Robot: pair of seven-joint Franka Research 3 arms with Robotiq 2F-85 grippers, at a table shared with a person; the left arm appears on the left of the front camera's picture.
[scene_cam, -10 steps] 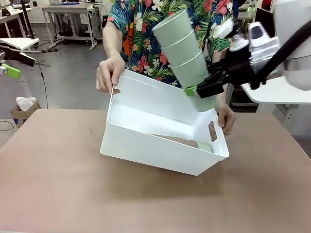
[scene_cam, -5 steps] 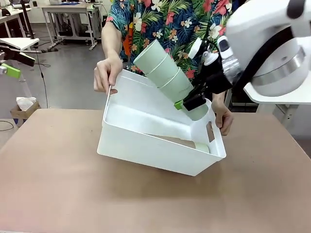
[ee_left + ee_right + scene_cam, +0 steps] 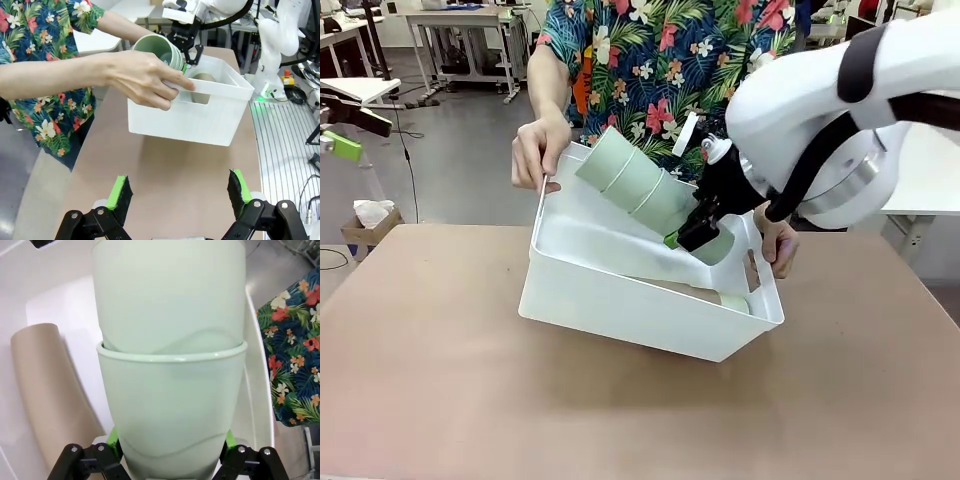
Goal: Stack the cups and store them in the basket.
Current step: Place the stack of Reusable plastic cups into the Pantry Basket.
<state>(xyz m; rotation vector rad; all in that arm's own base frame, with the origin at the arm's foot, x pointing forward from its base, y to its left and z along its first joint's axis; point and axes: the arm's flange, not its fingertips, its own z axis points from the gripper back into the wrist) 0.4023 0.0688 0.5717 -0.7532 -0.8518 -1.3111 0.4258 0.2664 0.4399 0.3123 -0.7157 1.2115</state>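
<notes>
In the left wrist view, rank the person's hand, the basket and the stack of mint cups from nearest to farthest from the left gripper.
From the left gripper, jaws open:
1. The basket, its near wall straight ahead above the table.
2. The person's hand, gripping the basket's near rim, upper left.
3. The stack of mint cups, beyond the hand, held by the right gripper.

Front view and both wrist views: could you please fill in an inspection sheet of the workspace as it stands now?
Surface: brown table, bare around the basket.
Job's things: white basket tilted toward the robot, held at both ends by the person's hands; nested stack of mint green cups leaning into it; tan cup lying inside.
Clutter: nothing seen on the table.
Grippers: right gripper shut on the stack near its base; left gripper open, holding nothing, hanging above the table.
Cables: a black cable on the floor at far left.
Surroundings: other tables, cardboard box on the floor.
</notes>
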